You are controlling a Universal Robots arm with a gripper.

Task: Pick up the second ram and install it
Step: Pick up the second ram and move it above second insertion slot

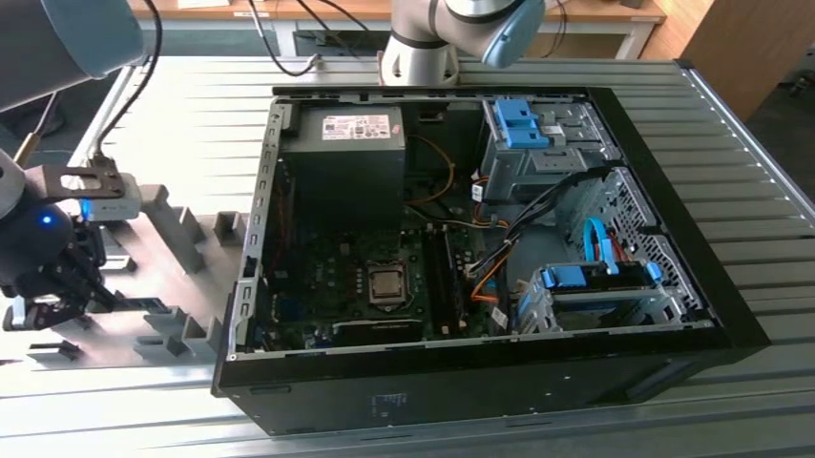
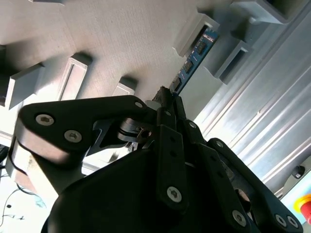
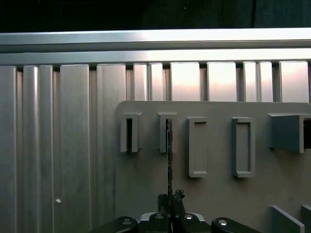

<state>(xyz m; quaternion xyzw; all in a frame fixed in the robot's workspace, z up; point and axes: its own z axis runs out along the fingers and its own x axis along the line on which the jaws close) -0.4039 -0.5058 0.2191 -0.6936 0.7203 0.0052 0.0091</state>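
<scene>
The second ram [image 3: 169,160] is a thin dark stick, seen edge-on in the first wrist view. Its far end is just above a grey fixture block [image 3: 162,133]. In the second wrist view the ram [image 2: 192,63] shows a blue-green face with chips and runs from my black fingers [image 2: 167,131] out over a block. My gripper [image 3: 170,200] is shut on the stick's near end. In the exterior view the gripper [image 1: 61,286] hangs low over the grey fixture plate [image 1: 128,253], at that view's left, beside the open computer case [image 1: 471,372].
The motherboard [image 1: 331,277] lies inside the case, with the processor socket [image 1: 386,284] and the long memory slots [image 1: 440,277] beside it. A power supply [image 1: 344,162], blue drive cages [image 1: 520,124] and loose cables [image 1: 497,258] crowd the case. Several grey blocks [image 1: 191,329] stand on the fixture plate.
</scene>
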